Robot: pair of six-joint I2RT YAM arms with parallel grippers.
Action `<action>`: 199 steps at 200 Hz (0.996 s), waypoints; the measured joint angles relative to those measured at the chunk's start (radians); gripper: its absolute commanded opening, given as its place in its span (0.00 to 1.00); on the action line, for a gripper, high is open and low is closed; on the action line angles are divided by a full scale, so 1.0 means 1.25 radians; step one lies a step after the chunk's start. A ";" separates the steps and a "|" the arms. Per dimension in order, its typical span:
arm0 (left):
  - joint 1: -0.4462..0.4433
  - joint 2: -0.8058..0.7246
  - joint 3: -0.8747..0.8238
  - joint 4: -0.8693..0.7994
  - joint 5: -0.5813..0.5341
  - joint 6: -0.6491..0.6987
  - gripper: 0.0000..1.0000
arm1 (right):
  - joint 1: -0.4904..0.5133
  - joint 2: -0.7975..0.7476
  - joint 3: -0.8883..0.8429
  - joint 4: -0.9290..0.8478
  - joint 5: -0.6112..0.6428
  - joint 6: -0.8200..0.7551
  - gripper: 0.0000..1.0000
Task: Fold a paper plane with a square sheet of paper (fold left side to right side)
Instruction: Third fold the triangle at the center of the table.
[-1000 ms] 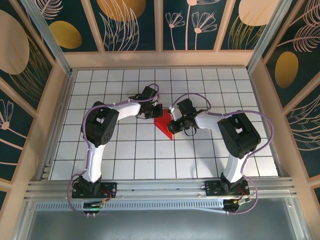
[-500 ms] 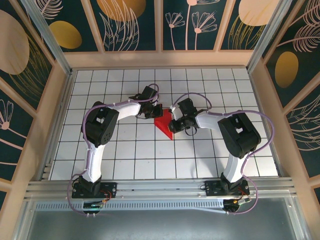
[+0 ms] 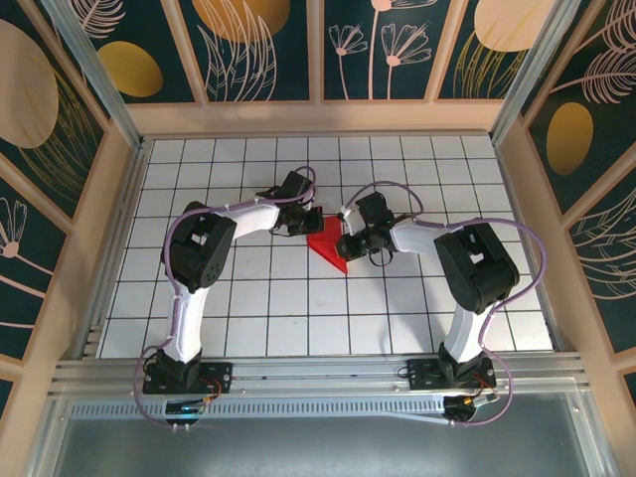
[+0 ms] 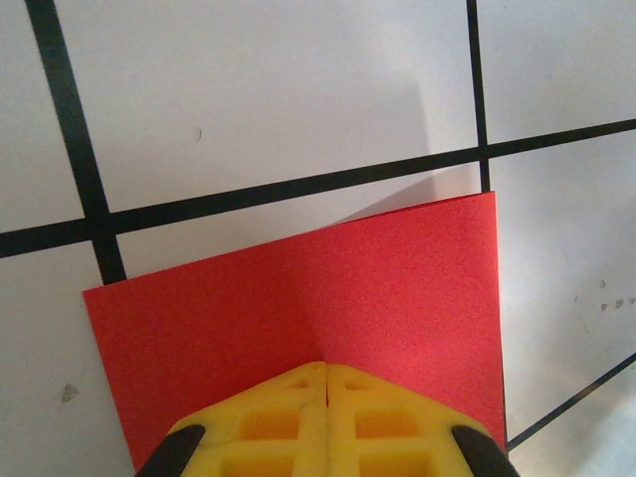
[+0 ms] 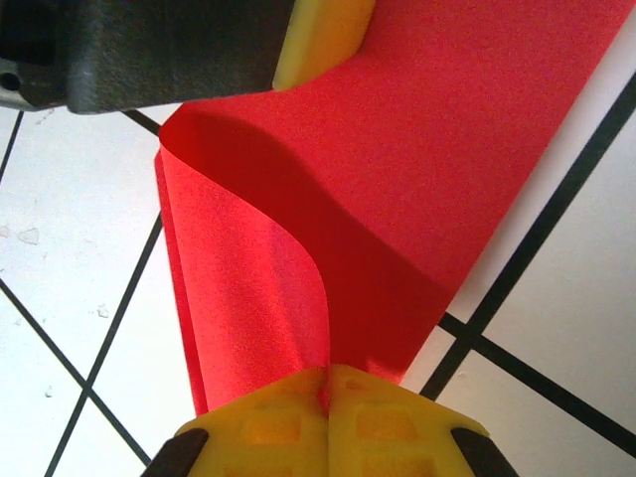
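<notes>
The square sheet of paper (image 3: pixel 327 248) lies folded into a red pointed shape on the white grid table, between the two grippers. My left gripper (image 3: pixel 307 221) is shut, its yellow tips (image 4: pixel 326 367) resting on the flat red paper (image 4: pixel 358 278) near its far-left corner. My right gripper (image 3: pixel 346 241) is shut on a flap of the paper (image 5: pixel 253 288), which curls up from the table into its tips (image 5: pixel 328 374). In the right wrist view a left finger (image 5: pixel 320 38) presses on the sheet's far end.
The grid table (image 3: pixel 258 308) is fenced by wooden walls (image 3: pixel 109 229) on the left, right and back. A metal rail (image 3: pixel 318 373) with both arm bases runs along the near edge.
My right gripper has shifted slightly away from the bases with the flap in it, and the red shape looks a little narrower. The left arm has not moved.
</notes>
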 measured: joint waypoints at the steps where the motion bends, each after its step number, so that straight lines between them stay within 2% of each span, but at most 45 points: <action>1: 0.000 0.000 0.000 0.000 0.000 0.000 0.00 | 0.000 0.000 0.000 0.000 0.000 0.000 0.00; 57: 0.000 0.000 0.000 0.000 0.000 0.000 0.00 | 0.000 0.002 0.000 -0.001 -0.045 -0.002 0.00; 199: -0.001 0.000 0.000 0.000 -0.002 0.000 0.00 | 0.001 0.023 0.001 -0.015 -0.036 -0.002 0.00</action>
